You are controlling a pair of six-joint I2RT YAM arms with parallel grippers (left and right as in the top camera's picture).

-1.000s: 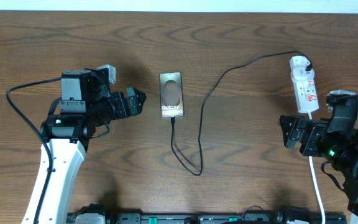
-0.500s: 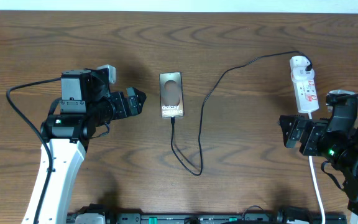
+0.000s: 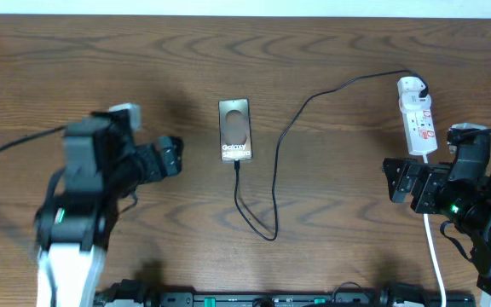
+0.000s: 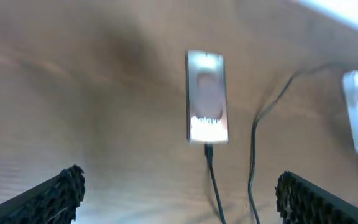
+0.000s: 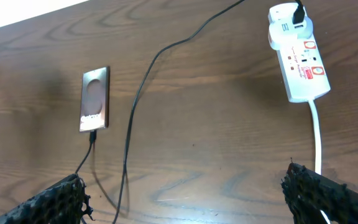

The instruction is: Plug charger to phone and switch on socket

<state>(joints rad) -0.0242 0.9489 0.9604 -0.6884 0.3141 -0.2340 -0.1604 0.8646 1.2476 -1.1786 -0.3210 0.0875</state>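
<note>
The phone (image 3: 235,130) lies flat at the table's middle, gold face up, with "Galaxy" lettering. The charger's thin black cable (image 3: 277,170) has its plug tip (image 3: 238,165) at the phone's near end. From there it loops toward me and runs back right to the far end of the socket (image 3: 417,115). The socket is a white strip with red switch marks. My left gripper (image 3: 174,157) is open and empty, left of the phone, and blurred. My right gripper (image 3: 390,181) is open and empty, just nearer than the socket. The left wrist view shows the phone (image 4: 207,115) ahead of the open gripper (image 4: 179,186).
The socket's white cord (image 3: 433,247) runs toward the front edge beside my right arm. In the right wrist view the socket (image 5: 298,59) is at upper right, the phone (image 5: 95,99) at left and the cable (image 5: 129,124) between them. Dark wooden table (image 3: 339,188) all around.
My left arm has swung left and toward the front edge, away from the phone, still open. The right arm, phone, cable and socket have not moved.
</note>
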